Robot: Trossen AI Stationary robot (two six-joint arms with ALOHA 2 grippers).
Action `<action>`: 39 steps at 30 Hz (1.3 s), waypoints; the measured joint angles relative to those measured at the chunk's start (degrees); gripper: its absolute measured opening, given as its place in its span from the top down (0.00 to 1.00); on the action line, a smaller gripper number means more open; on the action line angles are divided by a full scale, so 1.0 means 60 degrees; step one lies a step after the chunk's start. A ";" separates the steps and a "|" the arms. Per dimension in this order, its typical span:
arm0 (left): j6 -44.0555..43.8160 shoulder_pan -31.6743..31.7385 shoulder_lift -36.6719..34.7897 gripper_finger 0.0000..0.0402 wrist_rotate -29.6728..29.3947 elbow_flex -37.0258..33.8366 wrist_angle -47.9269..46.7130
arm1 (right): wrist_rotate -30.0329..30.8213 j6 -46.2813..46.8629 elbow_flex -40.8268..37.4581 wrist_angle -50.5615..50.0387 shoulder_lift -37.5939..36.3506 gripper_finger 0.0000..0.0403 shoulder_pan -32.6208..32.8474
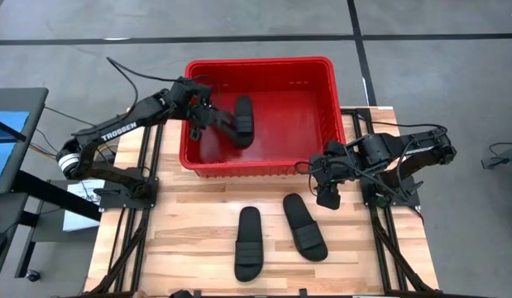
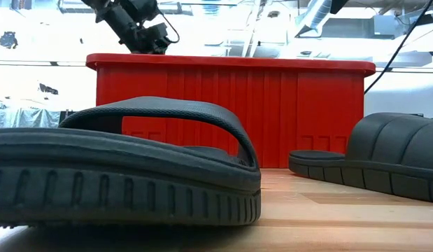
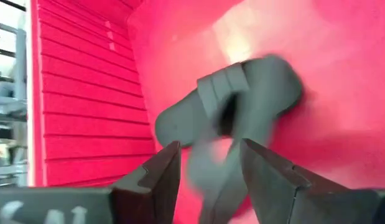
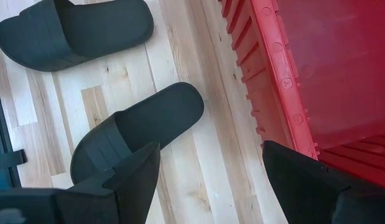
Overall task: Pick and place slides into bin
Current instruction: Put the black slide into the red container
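**Slides — handling properties and grasp points**

Slides are lying in two places. One slide (image 1: 243, 120) is resting inside the bin (image 1: 260, 64), toward its left half, and the left wrist view is showing what may be a second one above it — the blur is preventing a firm count. Two more are lying side by side on the table (image 1: 189, 240) in front of the bin: a left one (image 1: 248, 242) and a right one (image 1: 305, 226).

The left gripper (image 1: 208, 117) is hanging over the bin interior with its fingers parted and a slide just leaving them; the slide below is lying released on the bin floor. The right gripper (image 1: 328, 197) is hovering at the bin's front right corner, jaws spread wide, empty, just beside the right table slide.

Judging by the moulded sole and ribbed strap (image 4: 114, 142), each slide is likely behaving as light, flexible foam or rubber — not fragile, with a grippy rather than slick surface. The sole edge is looking like the firmest hold; the raised strap is offering an easier pinch, though the slide will probably be dangling and swinging from it
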 joint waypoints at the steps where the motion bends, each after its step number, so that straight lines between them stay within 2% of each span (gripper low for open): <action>1: -0.0130 -0.0040 -0.0004 0.61 0.0013 0.0065 -0.0128 | 0.0004 0.0000 0.0000 0.0004 0.0000 0.31 0.0000; 10: -0.1013 -0.0110 -0.0004 0.61 -0.0754 0.0677 -0.1495 | 0.0004 0.0000 -0.0001 0.0004 0.0000 0.31 0.0000; 16: -0.2711 -0.0172 -0.0004 0.61 -0.1238 0.1397 -0.1923 | 0.0038 -0.0175 0.0000 0.0133 0.0000 0.31 0.0000; 22: -0.4311 -0.0180 -0.0081 0.61 -0.1192 0.2583 -0.2677 | 0.0951 -0.0654 -0.0004 0.0463 0.0000 0.31 -0.0007; 30: -0.6144 -0.0180 -0.1549 0.61 -0.0048 0.3040 -0.1435 | 0.2444 -0.0903 -0.0004 0.0565 0.0000 0.31 -0.0027; 39: -0.7650 -0.0187 -0.3518 0.61 0.0561 0.3040 -0.1044 | 0.3026 -0.1026 -0.0004 0.1057 0.0000 0.31 -0.0461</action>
